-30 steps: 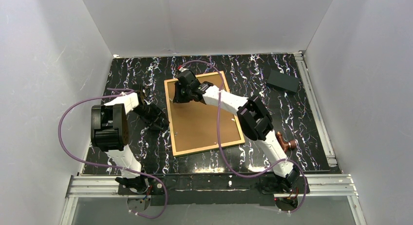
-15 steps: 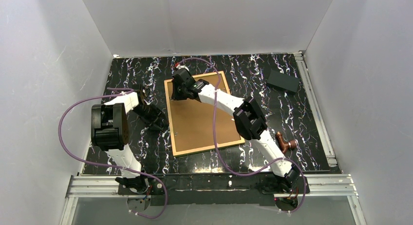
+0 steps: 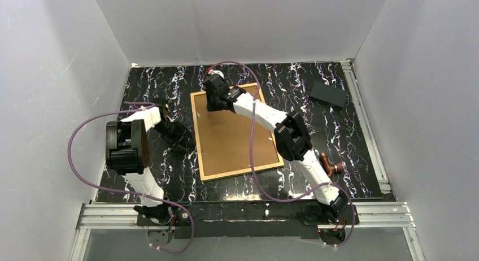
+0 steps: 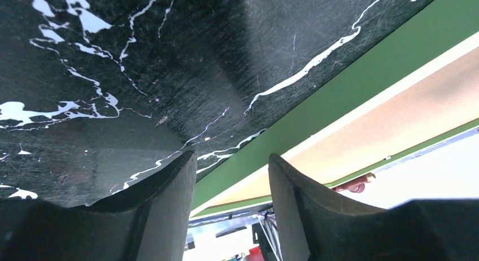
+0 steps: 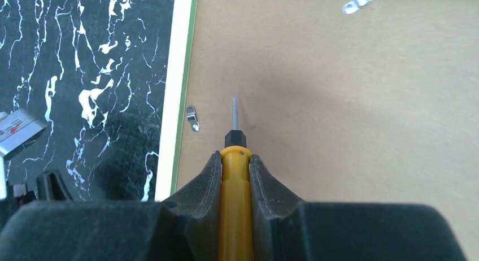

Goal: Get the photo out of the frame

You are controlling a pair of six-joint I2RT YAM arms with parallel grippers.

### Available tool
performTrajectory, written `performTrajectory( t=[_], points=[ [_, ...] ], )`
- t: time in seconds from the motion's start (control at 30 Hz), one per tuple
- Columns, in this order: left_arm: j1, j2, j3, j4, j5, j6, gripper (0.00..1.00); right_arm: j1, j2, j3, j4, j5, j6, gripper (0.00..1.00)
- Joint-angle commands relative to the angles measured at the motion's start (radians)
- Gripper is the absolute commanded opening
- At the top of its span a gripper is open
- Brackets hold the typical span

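Observation:
The frame [image 3: 198, 142] lies face down on the table, its green and pale border around a brown backing panel [image 3: 237, 142]. The photo is hidden under that panel. My right gripper [image 3: 217, 101] hangs over the frame's far-left corner, shut on a yellow screwdriver [image 5: 235, 204]. The screwdriver's thin metal tip [image 5: 235, 111] points at the backing panel [image 5: 350, 103], just right of a small metal clip [image 5: 192, 117] by the frame's border [image 5: 169, 103]. My left gripper [image 3: 181, 138] sits low on the table beside the frame's left edge. It [image 4: 231, 159] is open, and the frame's green side [image 4: 350, 86] shows past its fingers.
A second metal clip [image 5: 359, 1] lies near the panel's far edge. A black box [image 3: 327, 94] rests at the back right of the marbled black table [image 3: 147, 91]. A copper-coloured object [image 3: 331, 166] lies beside the right arm. White walls enclose three sides.
My right gripper has shifted a little toward the frame's far edge, with the screwdriver still in it. The left arm and the frame have stayed put.

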Motion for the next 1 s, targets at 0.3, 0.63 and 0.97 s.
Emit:
performTrajectory(
  t=[0.3,0.63,0.97],
  points=[
    [-0.067,-0.103,0.005,-0.120,-0.039,0.077,0.54,-0.001,-0.748,-0.770,0.055,-0.006,-0.025,0.01],
    [-0.110,-0.119,0.033,-0.110,0.006,0.148,0.67,0.062,-1.226,-1.332,-0.042,0.060,0.177,0.01],
    [-0.115,-0.096,0.077,-0.168,0.049,0.145,0.67,0.055,-1.343,-1.378,-0.263,0.131,0.252,0.01]
  ],
)
